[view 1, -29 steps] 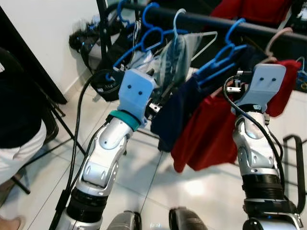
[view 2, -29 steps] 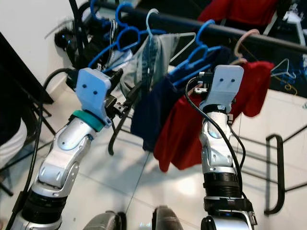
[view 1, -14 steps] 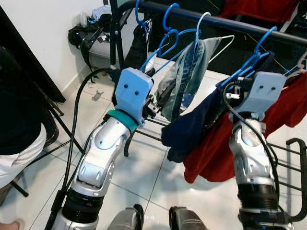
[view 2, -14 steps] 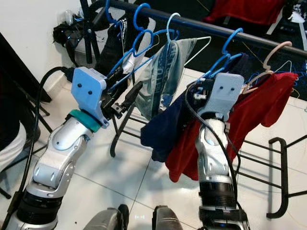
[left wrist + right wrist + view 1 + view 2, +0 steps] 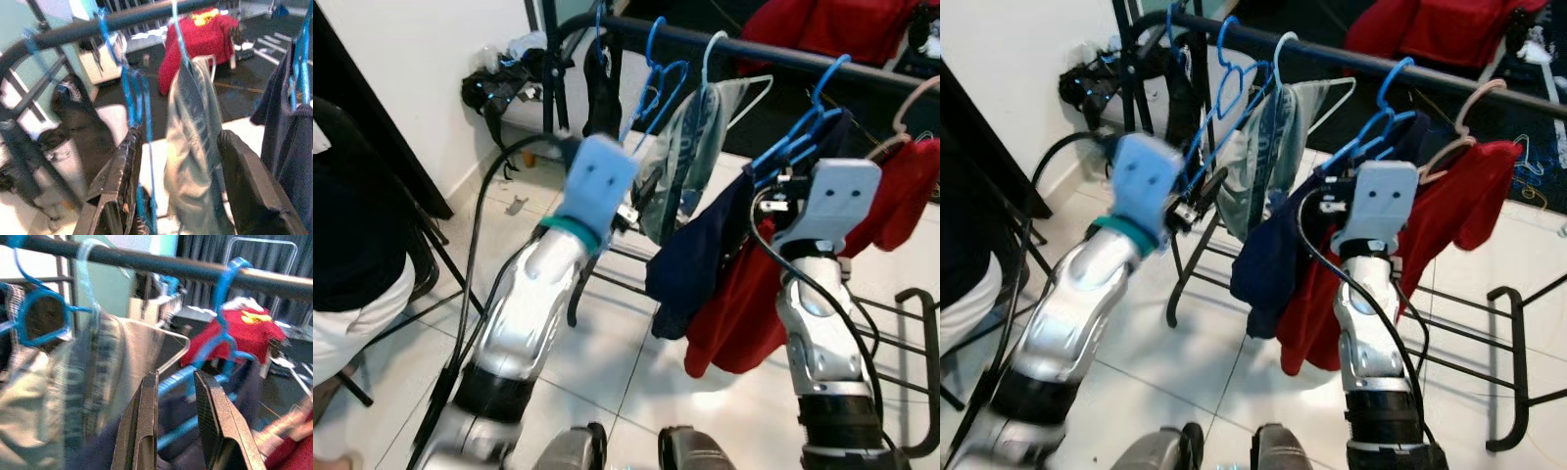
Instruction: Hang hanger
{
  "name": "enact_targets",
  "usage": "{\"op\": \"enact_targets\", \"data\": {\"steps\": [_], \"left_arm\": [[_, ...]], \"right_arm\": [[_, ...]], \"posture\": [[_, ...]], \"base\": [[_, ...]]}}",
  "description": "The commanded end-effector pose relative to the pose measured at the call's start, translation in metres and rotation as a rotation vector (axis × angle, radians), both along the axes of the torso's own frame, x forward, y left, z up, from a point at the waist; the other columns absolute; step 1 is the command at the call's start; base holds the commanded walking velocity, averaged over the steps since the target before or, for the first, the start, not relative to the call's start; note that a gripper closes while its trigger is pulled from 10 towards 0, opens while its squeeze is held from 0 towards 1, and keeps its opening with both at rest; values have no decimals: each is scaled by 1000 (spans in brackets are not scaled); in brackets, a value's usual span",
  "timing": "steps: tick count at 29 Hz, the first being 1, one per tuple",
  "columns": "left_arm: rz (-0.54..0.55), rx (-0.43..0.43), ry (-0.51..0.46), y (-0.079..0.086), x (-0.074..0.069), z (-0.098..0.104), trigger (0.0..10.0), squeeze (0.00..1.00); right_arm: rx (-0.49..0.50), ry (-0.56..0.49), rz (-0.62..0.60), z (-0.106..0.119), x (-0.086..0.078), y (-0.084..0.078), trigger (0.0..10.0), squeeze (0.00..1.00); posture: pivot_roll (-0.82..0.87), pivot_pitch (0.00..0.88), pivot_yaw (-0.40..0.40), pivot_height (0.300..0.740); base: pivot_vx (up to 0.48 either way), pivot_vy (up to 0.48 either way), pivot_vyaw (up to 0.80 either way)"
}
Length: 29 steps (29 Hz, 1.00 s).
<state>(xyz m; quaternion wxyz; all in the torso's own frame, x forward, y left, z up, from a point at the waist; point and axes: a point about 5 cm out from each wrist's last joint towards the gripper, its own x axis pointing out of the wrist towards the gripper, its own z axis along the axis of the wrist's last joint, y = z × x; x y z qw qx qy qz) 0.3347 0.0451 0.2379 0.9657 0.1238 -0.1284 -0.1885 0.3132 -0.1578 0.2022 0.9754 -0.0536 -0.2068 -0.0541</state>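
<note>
Evidently the hanging is close to done: the blue plastic hanger carrying the navy garment (image 5: 1268,259) is seen with its hook (image 5: 1393,76) already over the dark metal clothes rail (image 5: 1332,54), between a pale hanger with a grey-green garment (image 5: 1268,157) and a red garment (image 5: 1449,211) on a pinkish hanger. The right gripper (image 5: 176,404) is held up just beneath that hook, and in the right wrist view its two black fingers (image 5: 144,416) are seen a small way apart, with a blue limb of the hanger passing behind the gap; whether the jaws are pinching it or have let go cannot be told. It is judged that the gripper is kept high and near so that the hook can be settled on the rail before the arm is drawn off.

The left gripper (image 5: 176,161) is raised beside the grey-green garment, its jaws spread wide, with the cloth and a thin blue hanger (image 5: 142,122) lying between the fingers without being clamped; the neighbouring clothes appear to be kept aside to leave room. More blue hangers (image 5: 651,69) are bunched at the rail's left end, above the white tiled floor (image 5: 636,352). A seated person's dark top (image 5: 352,245) is visible at the left edge.
</note>
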Motion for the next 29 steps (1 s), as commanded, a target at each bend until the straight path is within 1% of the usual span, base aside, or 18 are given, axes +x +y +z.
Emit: {"op": "enact_targets", "data": {"steps": [1,4,5,6,7,8,10,11,12,13,14,16,19,24,25,27,28,29], "left_arm": [[48,5,78,0,10,-13,10000,0],[67,-27,105,-7,24,-9,10000,0],[83,-39,104,-10,33,-4,10000,0],[83,-39,104,-10,33,-4,10000,0],[103,-41,100,-10,37,-1,10000,0],[103,-41,100,-10,37,-1,10000,0],[174,-56,100,-5,49,4,10000,0],[174,-56,100,-5,49,4,10000,0],[200,-60,101,-3,53,5,10000,0],[200,-60,101,-3,53,5,10000,0],[221,-64,99,-3,56,7,10000,0],[221,-64,99,-3,56,7,10000,0],[238,-61,98,-3,61,8,10000,0],[239,-52,127,-6,64,6,10000,0],[230,-46,143,-8,65,5,8157,0],[230,-46,143,-8,65,5,8157,0],[212,-40,157,-12,66,4,8000,0],[212,-40,157,-12,66,4,8000,0]], "right_arm": [[-7,-1,12,-1,-2,4,10000,0],[-6,2,33,-1,-3,11,10000,0],[-6,3,45,-2,-5,14,10000,0],[-6,3,45,-2,-5,14,10000,0],[-5,3,49,-2,-5,15,10000,0],[-5,3,49,-2,-5,15,10000,0],[-3,3,52,-3,-6,16,10000,0],[-3,3,52,-3,-6,16,10000,0],[-2,3,52,-3,-7,17,10000,0],[-2,3,52,-3,-7,17,10000,0],[-1,2,52,-3,-7,17,10000,0],[-1,2,52,-3,-7,17,10000,0],[3,4,50,-4,-9,17,10000,0],[9,7,49,-6,-10,18,10000,0],[12,7,49,-6,-10,19,10000,0],[12,7,49,-6,-10,19,10000,0],[13,7,50,-6,-10,20,10000,0],[13,7,50,-6,-10,20,10000,0]], "posture": [[-97,122,79,740],[-103,129,83,740],[-108,131,85,740],[-108,131,85,740],[-110,131,87,740],[-110,131,87,740],[-120,133,96,740],[-120,133,96,740],[-121,133,97,740],[-121,133,97,740],[-121,133,97,740],[-121,133,97,740],[-124,132,107,740],[-123,131,112,740],[-121,130,112,740],[-121,130,112,740],[-122,130,114,740],[-122,130,114,740]], "base": [[0,0,0],[0,0,0],[0,0,0],[0,0,0],[0,0,0],[0,0,0],[0,0,0],[0,0,0],[0,0,0],[0,0,0],[0,0,0],[0,0,0],[0,0,0],[0,0,0],[0,0,0],[0,0,0],[0,0,0],[0,0,0]]}}
